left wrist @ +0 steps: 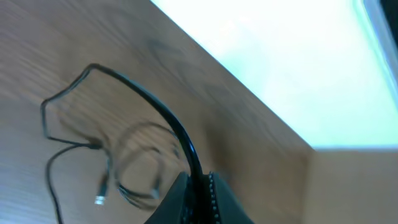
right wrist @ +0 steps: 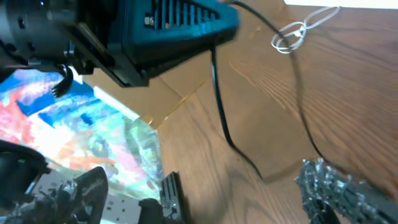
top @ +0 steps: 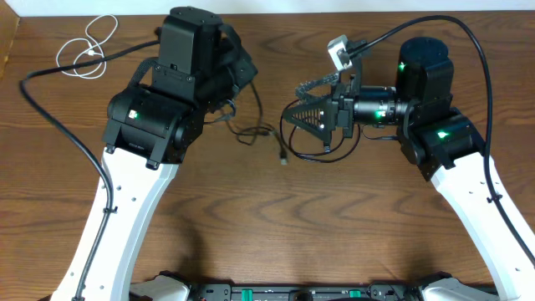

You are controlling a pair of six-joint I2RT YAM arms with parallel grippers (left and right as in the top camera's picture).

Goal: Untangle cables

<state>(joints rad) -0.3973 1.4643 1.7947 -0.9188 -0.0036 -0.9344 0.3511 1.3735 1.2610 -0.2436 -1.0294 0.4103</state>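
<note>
While L gripper is clenched on black cable trailing ahead of it | R gripper released, spread wide, 2nd black cable just under it | white cable well away from both

The brown wood-grain table fills the overhead view, and a pale strip borders it at twelve o'clock. In the right wrist view, a blurred blue-red-green patch sits at nine o'clock.

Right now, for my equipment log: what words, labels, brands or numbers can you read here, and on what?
None legible.
The left arm housing and right arm housing show only green lights, no markings.
The colourful surface in the right wrist view is too blurred to read.
</note>
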